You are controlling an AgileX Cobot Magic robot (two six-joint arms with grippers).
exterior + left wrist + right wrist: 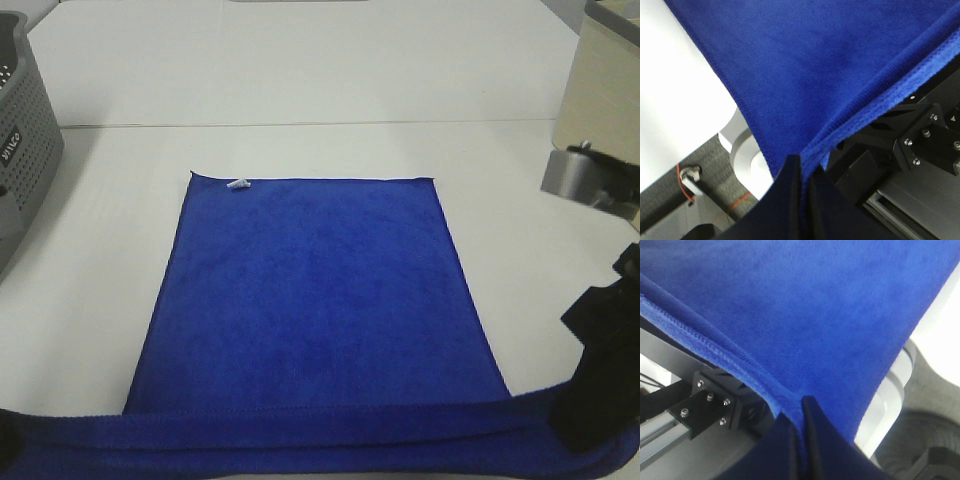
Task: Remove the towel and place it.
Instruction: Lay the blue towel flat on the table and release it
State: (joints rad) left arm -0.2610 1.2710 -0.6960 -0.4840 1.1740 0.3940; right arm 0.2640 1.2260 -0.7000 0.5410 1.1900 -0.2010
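The far part of the towel [320, 290] lies flat on the table [300, 80], its near end held up in the air. In the high view its long axis runs from 6 to 12 o'clock, with the tag [238, 185] at the far corner toward 11. The near hem is held taut between the two arms: the left gripper [801, 167] is pinched closed on the 7 o'clock corner, and the right gripper [799, 410] is closed on the 5 o'clock corner. All the cloth lies toward 12 from the fingers and neither arm is nearer, so I judge the move needs both arms drawing evenly together.
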